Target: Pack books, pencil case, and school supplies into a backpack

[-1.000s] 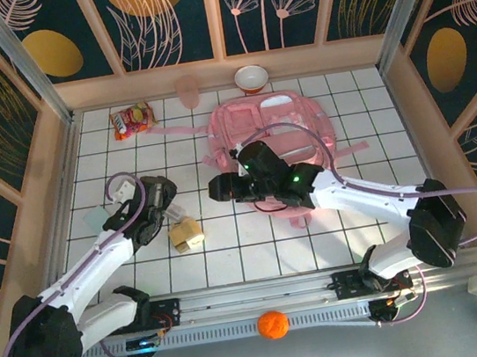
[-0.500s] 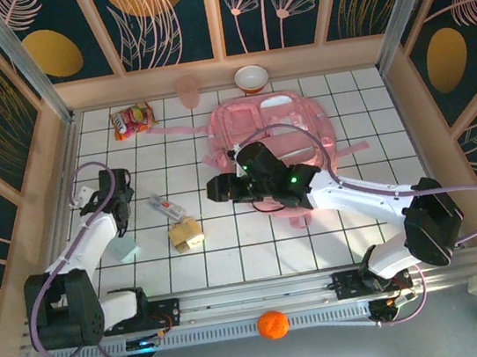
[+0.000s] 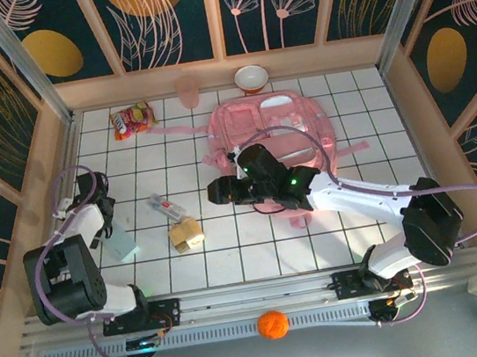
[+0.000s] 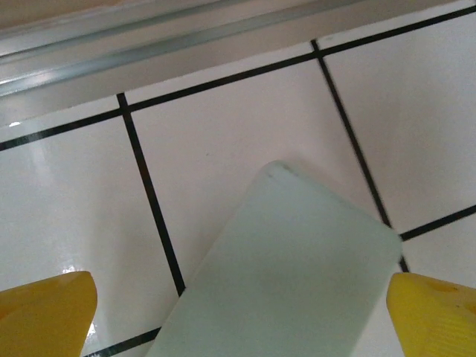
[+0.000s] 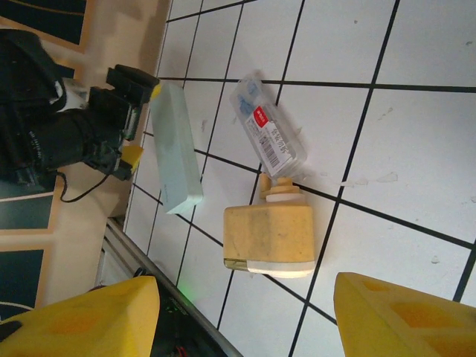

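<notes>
The pink backpack [image 3: 272,134] lies at the back centre of the table. My right gripper [image 3: 221,190] hovers in front of it, open [image 5: 245,305] and holding nothing, to the right of and a little behind the tan and yellow blocks [image 3: 186,233] [image 5: 269,238]. The translucent pencil case [image 3: 167,208] [image 5: 268,134] lies right behind the blocks, touching them. My left gripper [image 3: 102,217] [image 4: 242,320] [image 5: 143,121] is open at the far left, low over one end of the pale teal piece [image 3: 122,245] [image 4: 290,268] [image 5: 175,149]. The books are out of view.
A red-and-yellow snack packet [image 3: 132,120] lies at the back left. A pink cup [image 3: 188,90] and a bowl [image 3: 251,77] stand by the back wall. The left wall and its metal rail [image 4: 149,44] run close behind the left gripper.
My left arm has swung back from beside the blocks to the left edge, uncovering the pencil case, and now sits over the teal piece. The right arm has hardly moved.
</notes>
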